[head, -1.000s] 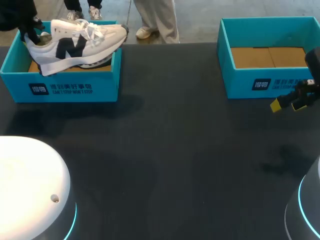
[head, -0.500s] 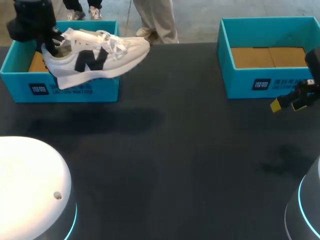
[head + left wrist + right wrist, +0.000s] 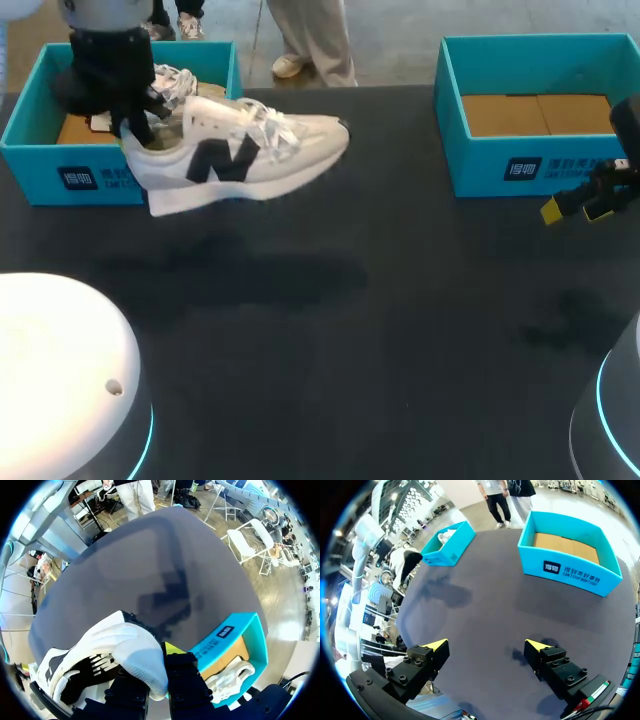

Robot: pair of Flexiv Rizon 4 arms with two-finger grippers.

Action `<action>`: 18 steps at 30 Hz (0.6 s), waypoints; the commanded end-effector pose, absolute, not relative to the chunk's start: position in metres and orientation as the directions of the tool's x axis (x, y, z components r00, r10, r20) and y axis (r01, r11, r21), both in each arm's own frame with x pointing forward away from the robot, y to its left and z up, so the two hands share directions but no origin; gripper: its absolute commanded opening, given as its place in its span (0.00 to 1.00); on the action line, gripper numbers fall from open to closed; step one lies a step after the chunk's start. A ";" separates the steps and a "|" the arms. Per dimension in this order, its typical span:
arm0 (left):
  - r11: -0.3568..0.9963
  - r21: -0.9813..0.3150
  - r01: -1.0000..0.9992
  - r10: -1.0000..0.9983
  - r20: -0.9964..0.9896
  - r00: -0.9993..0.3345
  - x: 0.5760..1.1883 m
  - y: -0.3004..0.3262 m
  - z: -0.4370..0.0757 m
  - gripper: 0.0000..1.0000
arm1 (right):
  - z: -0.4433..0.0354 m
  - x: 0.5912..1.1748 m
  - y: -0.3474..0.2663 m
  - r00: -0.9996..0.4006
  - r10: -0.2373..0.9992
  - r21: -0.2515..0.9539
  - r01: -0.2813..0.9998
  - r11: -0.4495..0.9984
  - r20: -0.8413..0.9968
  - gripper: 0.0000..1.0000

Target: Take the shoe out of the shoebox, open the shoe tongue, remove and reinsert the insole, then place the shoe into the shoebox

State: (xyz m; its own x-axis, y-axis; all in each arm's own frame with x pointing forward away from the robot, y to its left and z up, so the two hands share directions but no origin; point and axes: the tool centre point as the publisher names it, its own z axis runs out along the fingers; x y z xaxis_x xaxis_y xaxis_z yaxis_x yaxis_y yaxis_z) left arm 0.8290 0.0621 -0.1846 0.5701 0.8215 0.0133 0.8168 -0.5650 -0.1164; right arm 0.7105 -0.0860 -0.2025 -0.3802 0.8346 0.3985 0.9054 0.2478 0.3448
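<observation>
The right claw (image 3: pixel 487 645) hung over the counter (image 3: pixel 350 330) at the right, fingers spread wide. Farther left, the left claw (image 3: pixel 152 672) gripped the shoe (image 3: pixel 240 155) by its heel, aloft, toe rightward, just beside the far-left box (image 3: pixel 120 178).

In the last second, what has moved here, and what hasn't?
The left end effector, shut on the white sneaker at its heel, has carried it out of the left shoebox toward the middle, above the black table. A second sneaker now shows inside that box. The right end effector, open, and the right shoebox have stayed put.
</observation>
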 end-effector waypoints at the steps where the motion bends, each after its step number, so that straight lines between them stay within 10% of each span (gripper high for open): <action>1: -0.575 -0.103 0.811 0.815 0.017 0.580 0.806 0.057 -0.185 0.00 | -0.203 0.711 -0.085 -0.379 0.835 0.343 0.906 0.247 0.398 1.00; 18: -0.561 -0.068 0.825 0.819 0.098 0.565 0.761 0.009 -0.210 0.00 | -0.203 0.711 -0.085 -0.379 0.835 0.343 0.906 0.247 0.398 1.00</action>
State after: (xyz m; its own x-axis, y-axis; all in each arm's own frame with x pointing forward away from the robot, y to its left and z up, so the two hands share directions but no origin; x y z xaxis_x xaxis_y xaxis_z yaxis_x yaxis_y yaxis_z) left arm 0.7725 0.0170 -0.2034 0.5704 0.8192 0.0592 0.8205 -0.5652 -0.0855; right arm 0.7105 -0.0861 -0.2025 -0.3801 0.8347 0.3985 0.9054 0.2477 0.3448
